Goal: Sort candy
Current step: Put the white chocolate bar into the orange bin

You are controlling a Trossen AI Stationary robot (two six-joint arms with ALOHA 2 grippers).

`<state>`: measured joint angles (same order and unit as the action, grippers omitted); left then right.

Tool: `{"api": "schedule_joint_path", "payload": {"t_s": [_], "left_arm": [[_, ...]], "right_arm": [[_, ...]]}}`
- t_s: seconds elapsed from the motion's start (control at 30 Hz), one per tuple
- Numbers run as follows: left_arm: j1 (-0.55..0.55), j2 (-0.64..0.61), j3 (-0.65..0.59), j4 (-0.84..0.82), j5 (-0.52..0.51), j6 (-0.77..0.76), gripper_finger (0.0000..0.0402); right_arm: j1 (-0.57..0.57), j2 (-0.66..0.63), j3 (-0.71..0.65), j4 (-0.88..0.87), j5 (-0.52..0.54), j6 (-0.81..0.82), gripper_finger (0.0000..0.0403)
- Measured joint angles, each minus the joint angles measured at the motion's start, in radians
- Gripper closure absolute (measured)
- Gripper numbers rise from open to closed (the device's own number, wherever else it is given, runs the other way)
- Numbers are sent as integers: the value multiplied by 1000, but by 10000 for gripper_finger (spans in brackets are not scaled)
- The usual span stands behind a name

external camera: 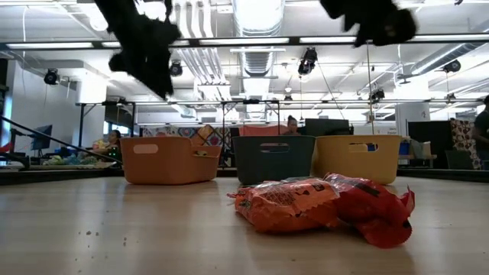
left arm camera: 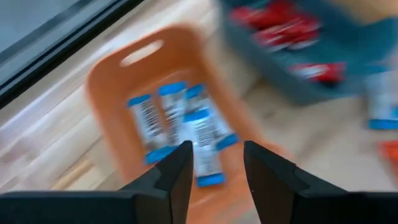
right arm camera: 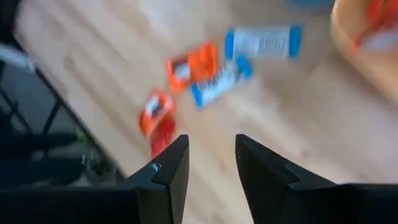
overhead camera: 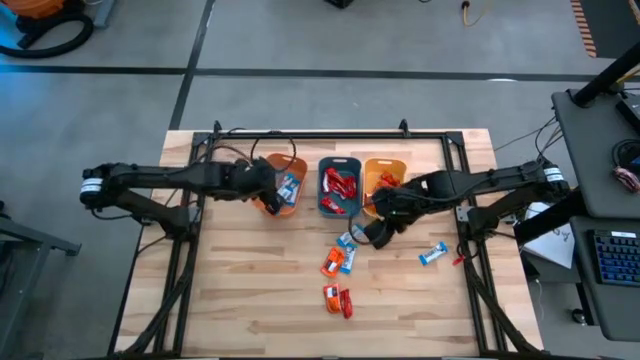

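Left end effector (left arm camera: 214, 163) (empty, parted) over orange bin (overhead camera: 283, 186); right end effector (right arm camera: 211, 158) likewise above loose candy (overhead camera: 338, 262)

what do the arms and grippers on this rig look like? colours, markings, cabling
Both arms are dark, near-black, jointed links, each with a white band near its outer end. The left gripper and right gripper have two flat, dark, angular fingers. Black cables trail along the table edges.
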<state>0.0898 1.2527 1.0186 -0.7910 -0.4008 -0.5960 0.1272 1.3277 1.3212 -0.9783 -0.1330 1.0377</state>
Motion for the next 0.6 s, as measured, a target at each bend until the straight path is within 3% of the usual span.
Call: {"api": "schedule_joint_path", "payload": {"t_s": [0.2, 0.33, 0.6], "left_arm": [[-186, -80, 15, 195, -14, 15, 283], [-293, -96, 13, 307, -86, 15, 287], [-396, -66, 12, 339, -216, 11, 288]], "right_arm": [[84, 0, -25, -123, -35, 127, 280], [127, -1, -79, -164, -32, 187, 280], [164, -1, -301, -169, -25, 283, 280]]}}
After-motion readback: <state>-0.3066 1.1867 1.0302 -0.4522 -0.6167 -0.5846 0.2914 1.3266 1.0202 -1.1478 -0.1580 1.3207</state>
